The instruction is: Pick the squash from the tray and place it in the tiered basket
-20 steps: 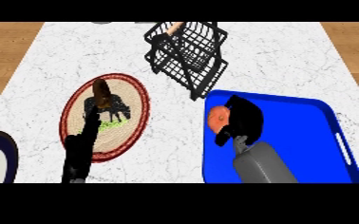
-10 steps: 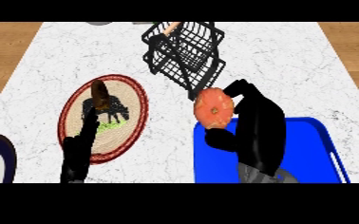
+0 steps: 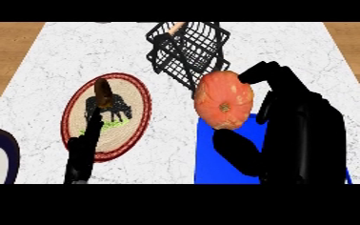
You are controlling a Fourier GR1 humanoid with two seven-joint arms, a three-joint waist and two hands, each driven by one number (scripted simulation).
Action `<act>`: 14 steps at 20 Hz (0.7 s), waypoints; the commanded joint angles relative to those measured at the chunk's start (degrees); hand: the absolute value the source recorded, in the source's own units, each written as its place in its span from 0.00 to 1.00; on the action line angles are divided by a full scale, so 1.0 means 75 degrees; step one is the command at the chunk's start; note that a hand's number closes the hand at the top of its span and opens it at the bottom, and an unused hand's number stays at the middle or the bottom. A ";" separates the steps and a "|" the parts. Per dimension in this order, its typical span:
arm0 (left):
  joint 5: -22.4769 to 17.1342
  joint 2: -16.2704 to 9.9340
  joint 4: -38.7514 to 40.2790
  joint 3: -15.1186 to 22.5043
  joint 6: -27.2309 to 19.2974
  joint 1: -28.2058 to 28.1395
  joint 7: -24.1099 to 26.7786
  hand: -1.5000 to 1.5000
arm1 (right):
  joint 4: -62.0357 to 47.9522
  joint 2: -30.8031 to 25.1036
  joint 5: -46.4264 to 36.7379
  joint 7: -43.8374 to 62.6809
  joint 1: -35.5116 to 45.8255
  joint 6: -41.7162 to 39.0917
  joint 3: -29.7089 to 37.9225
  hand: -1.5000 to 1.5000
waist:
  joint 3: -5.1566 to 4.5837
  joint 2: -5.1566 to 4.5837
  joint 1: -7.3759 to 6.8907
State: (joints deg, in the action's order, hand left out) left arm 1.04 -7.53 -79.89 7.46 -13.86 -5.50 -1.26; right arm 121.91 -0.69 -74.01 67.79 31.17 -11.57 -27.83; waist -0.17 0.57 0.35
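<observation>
Your right hand point(image 3: 295, 124) was curled round the squash point(image 3: 224, 100), with fingers over its top and the thumb under it. You held the squash up in the air, just below the basket point(image 3: 188, 52) in the picture, above the far edge of the blue tray point(image 3: 211, 162). The black wire basket sat tilted at the far side of the white tabletop point(image 3: 91, 52). Left of the basket lay a round placemat point(image 3: 137, 105) with a red rim. Your left hand point(image 3: 83, 148) rested over the placemat, its fingers straight.
</observation>
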 commanded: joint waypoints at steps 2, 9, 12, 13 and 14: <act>0.0070 0.0035 -0.0082 0.0107 0.0036 0.0171 -0.0268 0.50 | -0.0382 0.0088 0.0272 0.1877 0.1266 -0.1264 0.0424 1.00 | 0.0006 -0.0028 -0.0091; 0.0089 0.0055 -0.0106 0.0039 -0.0022 0.0055 -0.0159 0.50 | -0.1923 0.0089 0.0884 0.1128 0.2716 -0.1317 0.2412 1.00 | 0.0011 -0.0055 -0.0140; 0.0023 -0.0015 0.0015 0.0030 0.0183 -0.0037 -0.0005 0.50 | -0.3033 0.0089 0.0946 0.1088 0.3243 -0.0682 0.2570 1.00 | 0.0010 -0.0081 -0.0228; 0.0037 0.0003 -0.0137 0.0108 0.0227 -0.0222 0.0214 0.50 | -0.3362 0.0089 0.0862 0.0973 0.3060 -0.0359 0.2412 1.00 | 0.0012 -0.0084 -0.0249; 0.0001 -0.0017 0.0438 -0.0142 0.0211 0.0247 0.0293 0.50 | -0.3728 0.0089 0.1042 0.0264 0.3345 -0.0496 0.3115 1.00 | 0.0011 -0.0111 -0.0158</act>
State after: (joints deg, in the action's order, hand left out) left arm 1.31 -7.67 -79.52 7.38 -12.80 -4.85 -0.91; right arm 101.61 -0.41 -68.03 64.91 51.58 -14.61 -10.06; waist -0.10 -0.01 -1.08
